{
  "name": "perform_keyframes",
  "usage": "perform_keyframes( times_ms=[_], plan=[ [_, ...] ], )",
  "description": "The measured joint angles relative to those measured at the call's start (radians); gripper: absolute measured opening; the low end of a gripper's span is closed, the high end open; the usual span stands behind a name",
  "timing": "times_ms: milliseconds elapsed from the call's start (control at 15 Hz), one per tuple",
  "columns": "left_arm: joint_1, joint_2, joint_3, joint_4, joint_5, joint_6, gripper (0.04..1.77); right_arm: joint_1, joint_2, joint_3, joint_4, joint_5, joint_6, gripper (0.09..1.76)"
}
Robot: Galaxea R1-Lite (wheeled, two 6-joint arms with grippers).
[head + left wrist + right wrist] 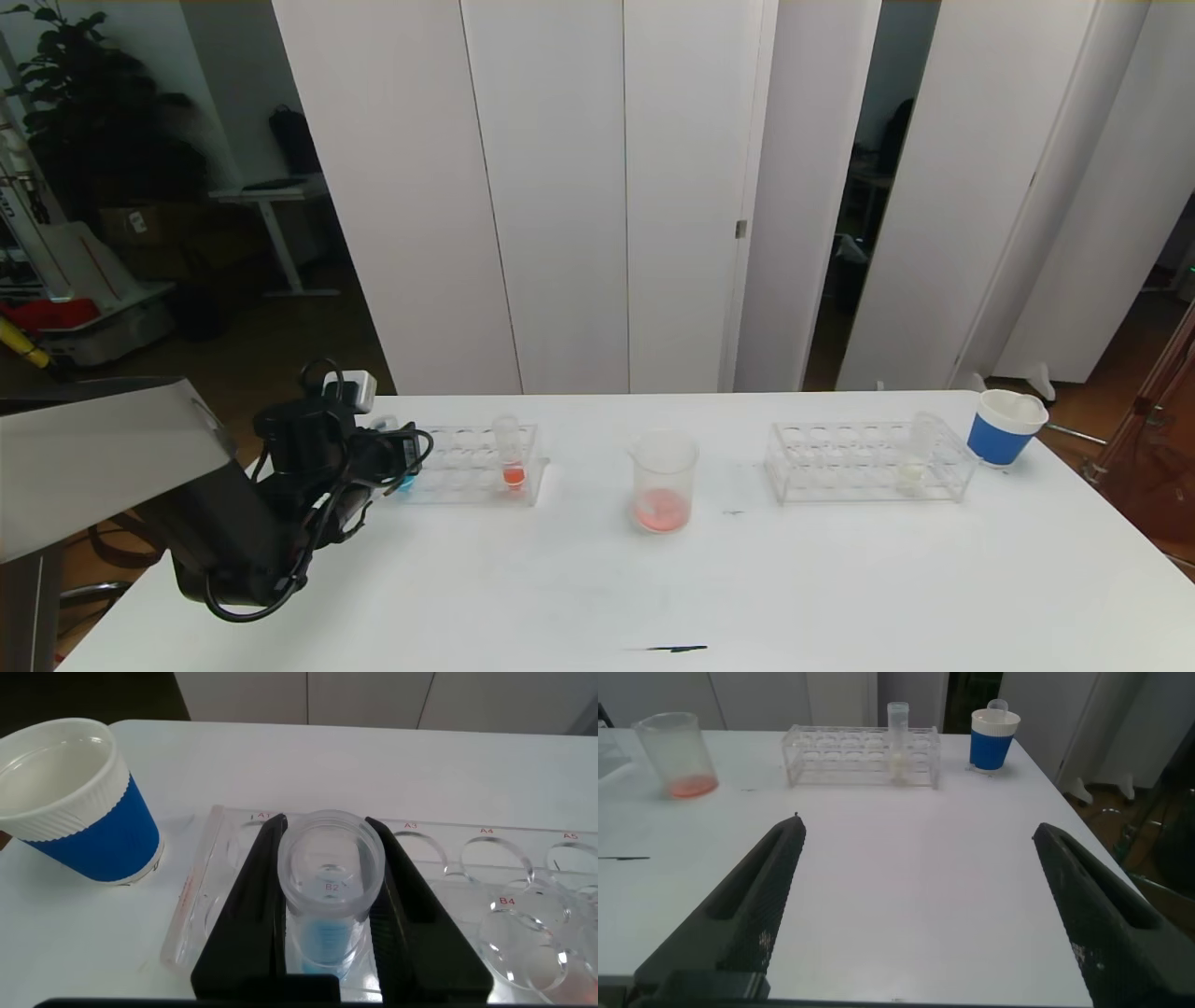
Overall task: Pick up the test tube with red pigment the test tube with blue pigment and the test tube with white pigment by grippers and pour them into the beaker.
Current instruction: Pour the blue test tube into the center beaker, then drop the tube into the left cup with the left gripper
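Left pincer [330, 924] clenched on my target, test tube with blue pigment [329, 891], upright in left rack [471, 464] at its left end. Right pincer [915, 905] released, jaws wide, above bare bench [597, 579]. Beaker [664, 482] mid-bench, red liquid inside. Test tube with white pigment [913, 459] in right rack [864, 460].

The test tube with blue pigment [330, 882] stands upright at lower centre of the left wrist view. The test tube with white pigment [913, 455] stands upright at centre right of the head view. The beaker [664, 481], mid-frame, holds red-orange liquid.
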Motion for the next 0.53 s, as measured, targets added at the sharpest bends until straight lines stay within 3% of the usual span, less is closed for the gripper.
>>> perform_keyframes(
  times_ms=[333,533],
  plan=[
    [-0.001,-0.034,0.003,0.006,0.001,0.000,0.58,0.000,0.000,0.000,0.000,0.000,0.000,1.75],
    [-0.004,-0.071,0.005,0.066,0.001,-0.001,0.58,0.000,0.000,0.000,0.000,0.000,0.000,1.75]
  ],
)
